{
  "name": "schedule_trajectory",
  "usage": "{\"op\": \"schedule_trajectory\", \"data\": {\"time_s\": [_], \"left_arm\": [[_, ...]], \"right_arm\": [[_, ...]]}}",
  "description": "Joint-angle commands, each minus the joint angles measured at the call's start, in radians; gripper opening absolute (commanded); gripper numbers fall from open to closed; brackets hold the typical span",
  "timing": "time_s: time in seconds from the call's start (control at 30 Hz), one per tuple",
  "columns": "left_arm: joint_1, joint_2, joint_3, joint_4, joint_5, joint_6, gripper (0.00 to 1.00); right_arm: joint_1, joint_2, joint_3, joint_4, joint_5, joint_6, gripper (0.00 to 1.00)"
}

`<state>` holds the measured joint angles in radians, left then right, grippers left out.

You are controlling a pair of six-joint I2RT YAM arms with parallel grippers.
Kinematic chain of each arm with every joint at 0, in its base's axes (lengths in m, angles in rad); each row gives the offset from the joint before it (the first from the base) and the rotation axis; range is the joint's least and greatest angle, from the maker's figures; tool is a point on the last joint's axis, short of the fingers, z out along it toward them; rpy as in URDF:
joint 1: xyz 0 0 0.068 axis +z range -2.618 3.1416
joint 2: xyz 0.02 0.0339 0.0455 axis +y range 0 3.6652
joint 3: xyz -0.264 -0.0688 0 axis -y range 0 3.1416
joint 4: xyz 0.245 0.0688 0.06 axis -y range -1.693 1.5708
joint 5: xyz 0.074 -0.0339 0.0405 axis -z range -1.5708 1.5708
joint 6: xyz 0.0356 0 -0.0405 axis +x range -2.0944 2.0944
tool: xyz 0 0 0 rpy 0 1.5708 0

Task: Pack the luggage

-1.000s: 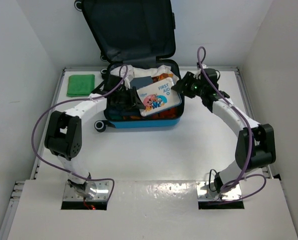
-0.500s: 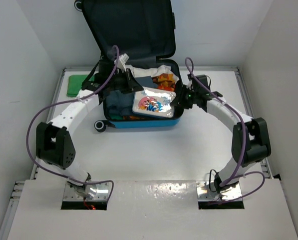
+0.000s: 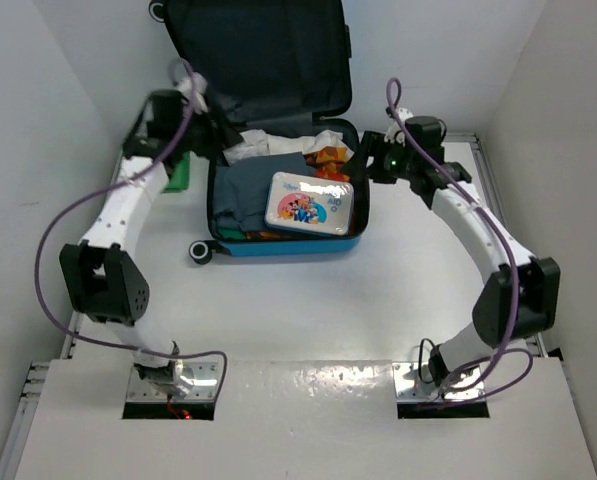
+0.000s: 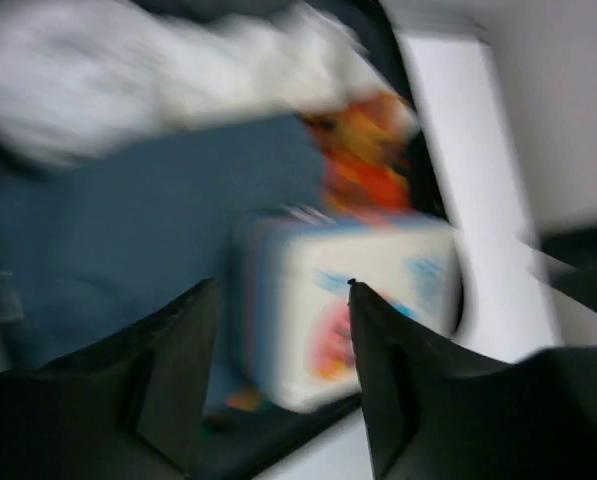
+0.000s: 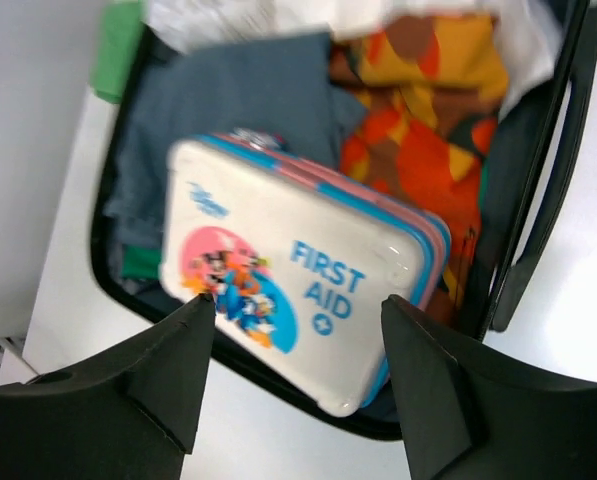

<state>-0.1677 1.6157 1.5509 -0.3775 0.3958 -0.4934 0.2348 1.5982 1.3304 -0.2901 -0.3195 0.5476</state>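
The luggage, a blue hard-shell suitcase, lies open on the table with its dark lid leaning on the back wall. Inside lie a white first-aid box flat on top, a blue-grey garment, white cloth and orange patterned fabric. My left gripper hovers over the case's back-left corner, open and empty; its blurred wrist view shows the box below the gripper. My right gripper hangs open at the case's right rim, above the first-aid box without touching it.
A folded green cloth lies on the table left of the case, partly behind my left arm. White walls close in the table on the left, back and right. The case's black wheel juts out at its front-left.
My left arm swung up and back-left, out of the case. The first-aid box went from tilted to flat inside. My right gripper rose a little at the right rim and both grippers opened.
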Motion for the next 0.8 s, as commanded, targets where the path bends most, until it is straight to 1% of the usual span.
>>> {"op": "schedule_trajectory", "data": {"time_s": [0.0, 0.03, 0.07, 0.17, 0.2, 0.3, 0.33, 0.43, 0.5, 0.53, 0.6, 0.63, 0.67, 0.77], "left_arm": [[0.183, 0.094, 0.208, -0.147, -0.156, 0.088, 0.63], [0.215, 0.127, 0.251, -0.174, -0.181, 0.111, 0.63], [0.268, 0.186, 0.311, -0.191, -0.198, 0.162, 0.66], [0.315, 0.291, 0.408, -0.256, -0.23, 0.246, 0.69], [0.324, 0.368, 0.464, -0.294, -0.23, 0.303, 0.71], [0.324, 0.487, 0.485, -0.307, -0.253, 0.363, 0.78], [0.324, 0.516, 0.485, -0.307, -0.241, 0.375, 0.78], [0.303, 0.607, 0.497, -0.281, -0.229, 0.384, 0.79], [0.277, 0.638, 0.497, -0.229, -0.255, 0.385, 0.79], [0.277, 0.671, 0.497, -0.219, -0.305, 0.385, 0.79], [0.263, 0.707, 0.534, -0.21, -0.353, 0.353, 0.79], [0.263, 0.722, 0.534, -0.196, -0.407, 0.339, 0.79], [0.263, 0.742, 0.543, -0.187, -0.429, 0.328, 0.79], [0.252, 0.754, 0.543, -0.158, -0.527, 0.319, 0.76]], "right_arm": [[-0.028, -0.115, 0.056, -0.003, -0.049, -0.099, 0.67], [-0.034, -0.122, 0.046, -0.007, -0.056, -0.106, 0.67], [-0.048, -0.156, 0.044, -0.015, -0.061, -0.112, 0.67], [-0.081, -0.191, 0.018, -0.023, -0.069, -0.133, 0.68], [-0.084, -0.198, 0.013, -0.024, -0.073, -0.146, 0.68], [-0.11, -0.219, -0.031, -0.031, -0.072, -0.16, 0.68], [-0.124, -0.224, -0.033, -0.032, -0.07, -0.156, 0.68], [-0.137, -0.222, -0.053, -0.035, -0.073, -0.147, 0.68], [-0.144, -0.221, -0.062, -0.032, -0.072, -0.138, 0.69], [-0.146, -0.219, -0.072, -0.031, -0.07, -0.135, 0.69], [-0.147, -0.219, -0.076, -0.027, -0.07, -0.13, 0.69], [-0.149, -0.218, -0.076, -0.029, -0.07, -0.13, 0.69], [-0.147, -0.219, -0.08, -0.026, -0.069, -0.127, 0.69], [-0.147, -0.224, -0.092, -0.017, -0.075, -0.109, 0.69]]}}
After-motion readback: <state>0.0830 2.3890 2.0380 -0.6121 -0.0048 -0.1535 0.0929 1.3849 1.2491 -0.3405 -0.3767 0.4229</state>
